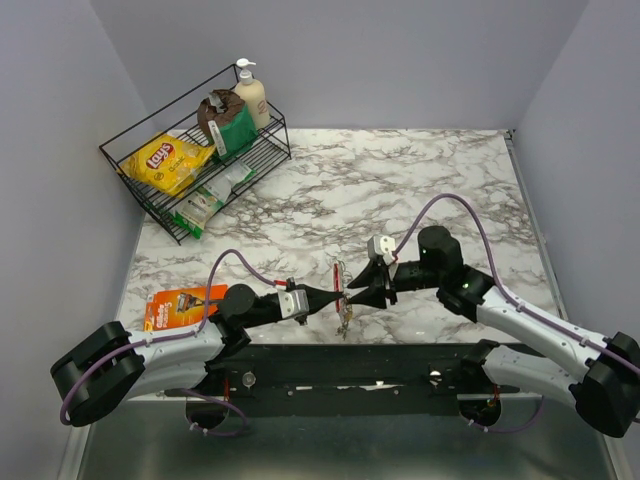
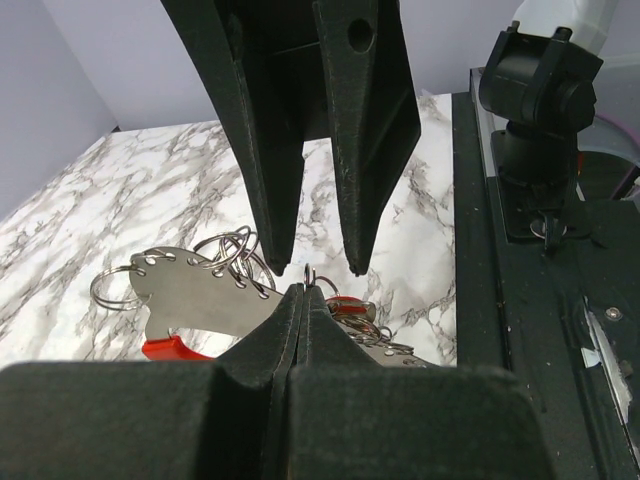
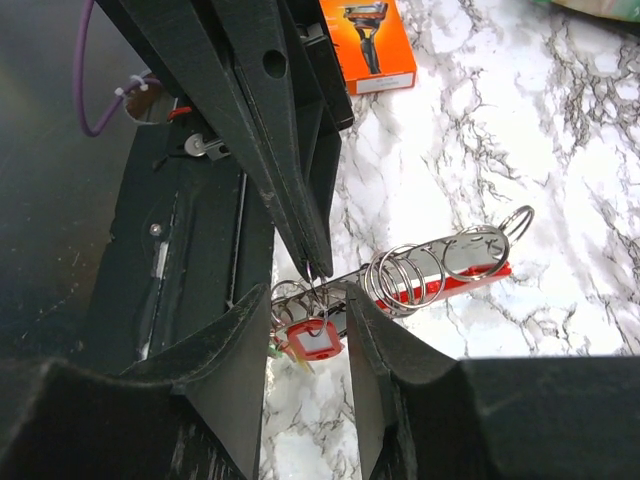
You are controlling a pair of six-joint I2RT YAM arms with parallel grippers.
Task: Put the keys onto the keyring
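As seen from above, upper left: rack [image 1: 270, 142] of black wire, holding a yellow chip bag [image 1: 168, 160], a brown-and-green bag [image 1: 225, 120], a pump bottle [image 1: 250, 95] at its upper end and green-white packets [image 1: 210, 195] along its lower edge. On the marble table [image 1: 420, 180], lower left beside the left arm: flat orange packet [image 1: 180, 303].

Low in the centre of that frame, between the two arms' tips: keyring [image 1: 339, 282], long axis running up and down the frame, red strip along it, keys [image 1: 344, 320] bunched at its lower end. In the right wrist view, same piece stretching from lower centre toward the right edge and rising slightly rightward, wire rings [image 3: 440, 262] threaded along the silvery bar above the red part, one ring jutting past the right end.

Left gripper [image 1: 332, 297]: fingers pressed together, tips pinched on the keyring's end where small rings cluster. Right gripper [image 1: 352, 290]: jaws apart, straddling a red-headed key [image 3: 312, 340] just below that pinch; contact with it not clear.

In the left wrist view: silvery holed plate left of the pinch, red curve beneath it, right gripper's two fingers pointing down from the top with a gap between.
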